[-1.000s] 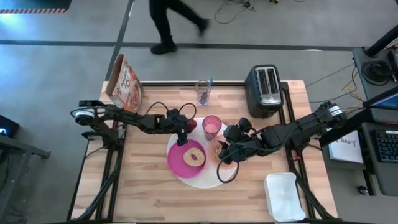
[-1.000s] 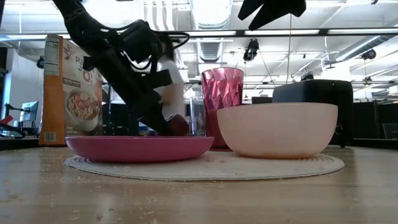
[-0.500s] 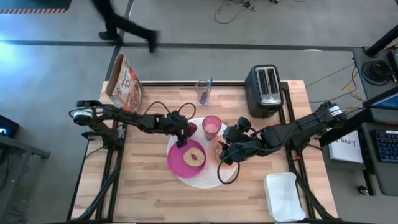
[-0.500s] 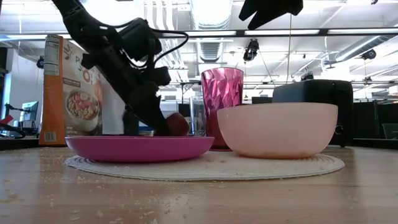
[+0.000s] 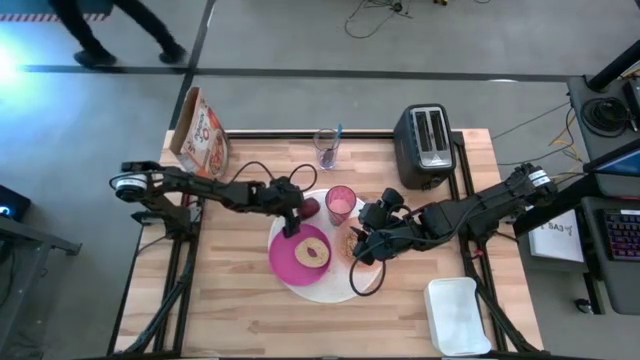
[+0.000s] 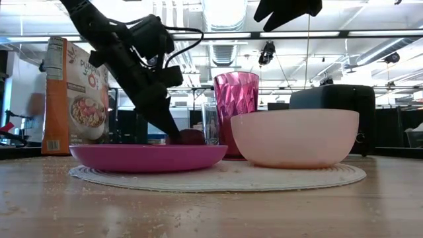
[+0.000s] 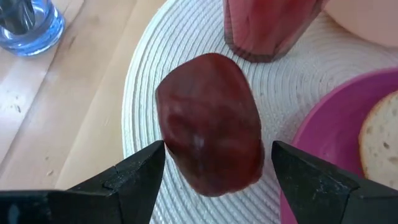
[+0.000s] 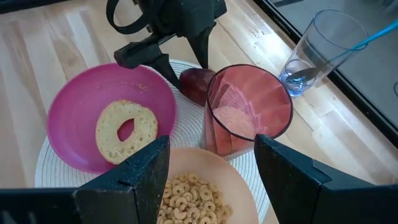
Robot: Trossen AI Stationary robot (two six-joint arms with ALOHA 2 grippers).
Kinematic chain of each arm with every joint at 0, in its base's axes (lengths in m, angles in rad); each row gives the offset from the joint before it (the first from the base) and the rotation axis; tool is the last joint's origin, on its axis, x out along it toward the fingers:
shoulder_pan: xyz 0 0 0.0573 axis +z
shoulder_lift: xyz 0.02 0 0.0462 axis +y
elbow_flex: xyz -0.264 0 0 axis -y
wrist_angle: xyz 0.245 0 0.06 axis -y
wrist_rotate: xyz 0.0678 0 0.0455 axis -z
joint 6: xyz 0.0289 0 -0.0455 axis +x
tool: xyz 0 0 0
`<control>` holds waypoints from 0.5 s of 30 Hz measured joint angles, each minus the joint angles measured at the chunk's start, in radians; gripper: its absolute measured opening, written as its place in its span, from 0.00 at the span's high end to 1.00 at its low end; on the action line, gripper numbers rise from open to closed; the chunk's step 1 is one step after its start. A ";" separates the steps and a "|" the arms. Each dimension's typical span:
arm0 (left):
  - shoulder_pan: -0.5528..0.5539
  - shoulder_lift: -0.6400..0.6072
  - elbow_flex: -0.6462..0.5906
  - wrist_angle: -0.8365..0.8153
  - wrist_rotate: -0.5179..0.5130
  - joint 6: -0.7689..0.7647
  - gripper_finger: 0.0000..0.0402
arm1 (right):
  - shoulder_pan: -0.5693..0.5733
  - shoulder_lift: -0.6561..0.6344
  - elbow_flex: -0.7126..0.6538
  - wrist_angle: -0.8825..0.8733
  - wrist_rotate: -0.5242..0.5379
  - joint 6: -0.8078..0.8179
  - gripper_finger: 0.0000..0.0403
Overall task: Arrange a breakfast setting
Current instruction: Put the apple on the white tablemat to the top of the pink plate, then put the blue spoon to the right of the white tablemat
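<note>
A small red fruit (image 7: 211,124) rests on the large round white placemat (image 5: 320,293), between the magenta plate (image 5: 285,255) holding the bagel (image 5: 313,252) and the pink tumbler (image 5: 341,203). My left gripper (image 7: 219,149) is open, with a finger on either side of the fruit (image 6: 192,137). My right gripper (image 8: 210,146) is open and empty above the peach bowl (image 6: 294,139) of cereal (image 8: 186,193). The teal-handled spoon (image 8: 373,34) stands in a clear glass (image 5: 327,148) at the far edge.
A cereal box (image 5: 203,135) stands at the far left corner and a black toaster (image 5: 428,145) at the far right. A white open container (image 5: 458,315) lies at the near right. Crumbs lie scattered on the wood. A person (image 5: 110,25) walks beyond the far edge.
My left gripper has barely moved and is still over the red fruit, which stays on the white placemat. The person beyond the table has walked toward the left.
</note>
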 joint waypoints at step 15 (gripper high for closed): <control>-0.029 -0.225 0.053 -0.141 -0.003 0.043 0.31 | 0.000 0.000 0.000 0.013 0.000 0.000 0.44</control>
